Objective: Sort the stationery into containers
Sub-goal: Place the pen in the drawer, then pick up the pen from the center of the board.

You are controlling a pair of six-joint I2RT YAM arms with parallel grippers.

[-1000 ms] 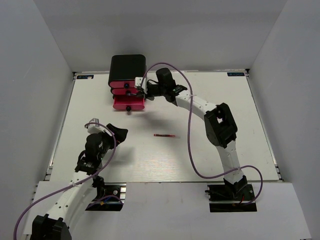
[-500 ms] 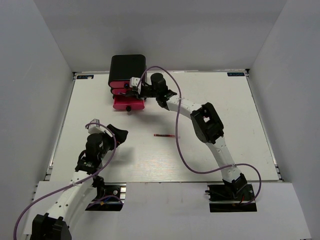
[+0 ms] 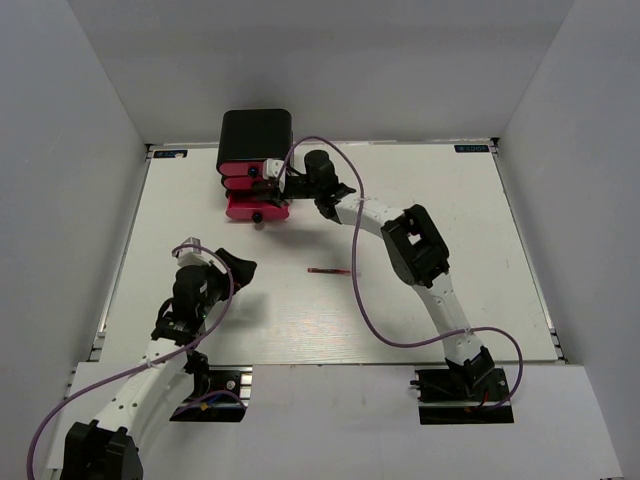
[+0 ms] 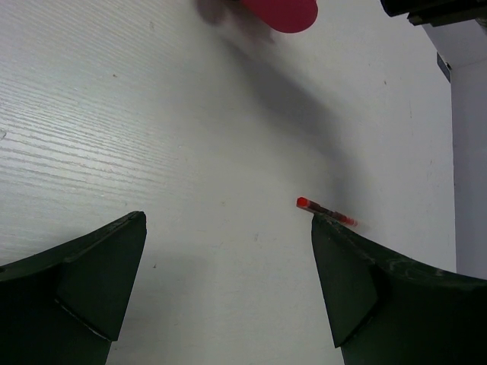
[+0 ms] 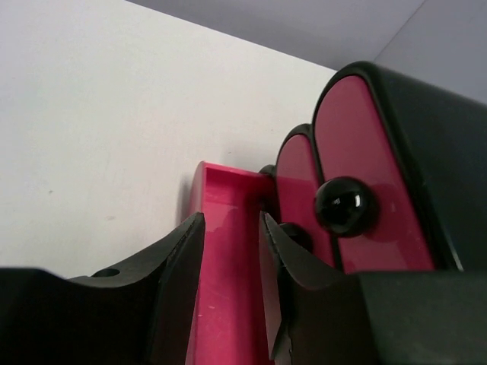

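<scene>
The black cabinet [image 3: 255,133] stands left of the table's centre with three pink drawers. The bottom drawer [image 3: 257,206] is pulled out; the upper two are closed. My right gripper [image 3: 277,182] hovers at the drawers' right end. In the right wrist view its jaws [image 5: 230,228] stand a narrow gap apart, empty, over the open drawer [image 5: 224,205], beside a black knob [image 5: 342,204]. A thin dark pen with red parts [image 3: 330,271] lies mid-table. My left gripper [image 3: 236,268] is open and empty; the pen [image 4: 326,212] lies just past its right fingertip [image 4: 335,251]. Other stationery is out of view.
The cabinet sits near the table's back edge [image 3: 400,146]. The right arm's purple cable [image 3: 357,290] loops over the table right of the pen. The pink drawer's front [image 4: 281,11] shows at the top of the left wrist view.
My right gripper has moved slightly left at the open bottom drawer. The left arm and the pen have hardly moved.
</scene>
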